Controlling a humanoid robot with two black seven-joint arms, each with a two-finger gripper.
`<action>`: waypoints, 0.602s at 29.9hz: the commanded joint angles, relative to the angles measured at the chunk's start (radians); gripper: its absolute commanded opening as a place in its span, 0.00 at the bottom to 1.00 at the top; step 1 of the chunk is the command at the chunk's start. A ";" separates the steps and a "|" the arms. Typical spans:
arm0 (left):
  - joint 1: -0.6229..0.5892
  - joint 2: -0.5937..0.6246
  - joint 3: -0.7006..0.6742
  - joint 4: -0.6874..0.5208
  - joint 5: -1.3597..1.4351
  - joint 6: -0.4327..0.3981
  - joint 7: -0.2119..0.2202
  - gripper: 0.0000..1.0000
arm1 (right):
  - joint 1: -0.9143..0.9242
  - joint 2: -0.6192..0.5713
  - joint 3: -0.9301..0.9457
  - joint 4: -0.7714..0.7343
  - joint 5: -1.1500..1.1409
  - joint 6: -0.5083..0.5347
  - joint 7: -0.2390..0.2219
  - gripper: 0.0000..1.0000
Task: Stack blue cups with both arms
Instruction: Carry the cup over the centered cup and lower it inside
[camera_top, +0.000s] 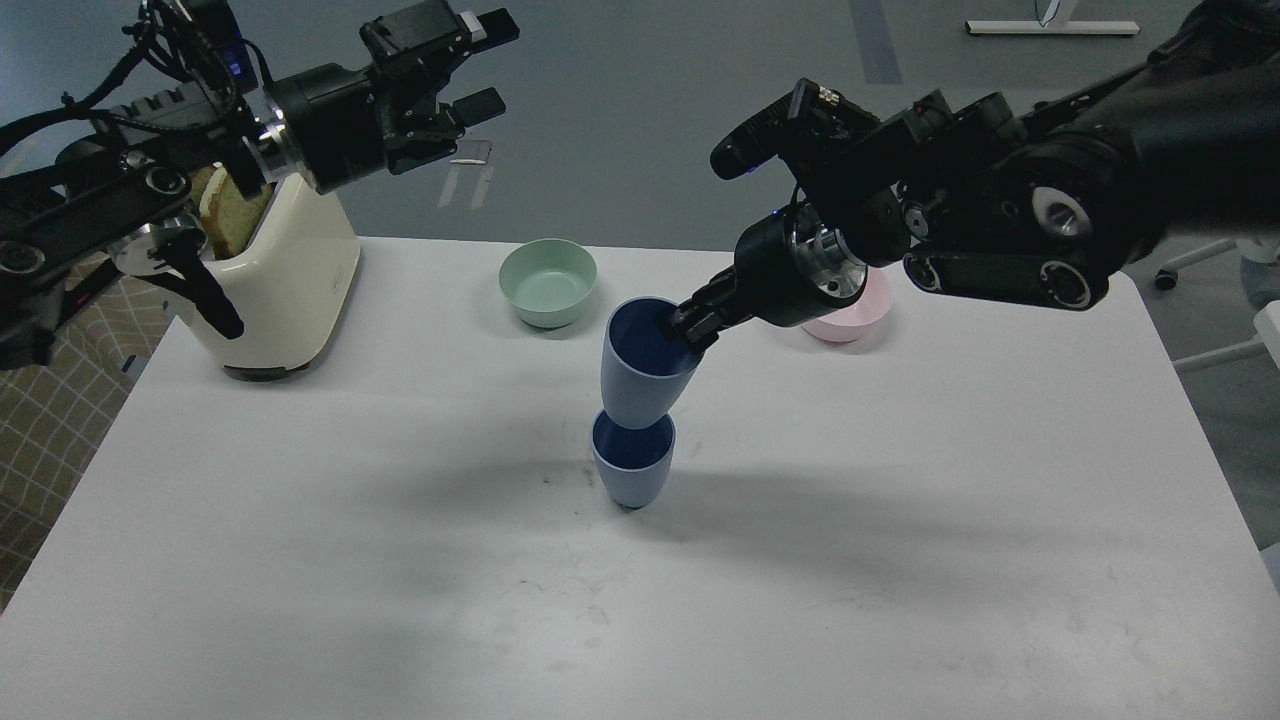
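Stacking nearly done: one blue cup is going into the other.

Upper left, the left gripper hangs idle, fingers apart, above the toaster. At centre, the lower cup stands on the table; the upper cup, rim pinched by the right gripper, is tilted just above its mouth, yet to be seated and released.
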 joint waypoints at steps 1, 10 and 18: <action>0.000 0.000 -0.001 0.000 0.000 0.000 0.000 0.96 | -0.002 0.000 0.001 0.001 0.000 0.001 0.000 0.00; 0.000 0.002 -0.001 0.000 0.000 0.000 0.000 0.96 | -0.013 0.000 0.002 0.005 0.000 0.003 0.000 0.00; 0.000 0.002 -0.001 0.000 0.000 0.000 0.000 0.96 | -0.013 0.000 0.001 0.008 0.002 0.006 0.000 0.06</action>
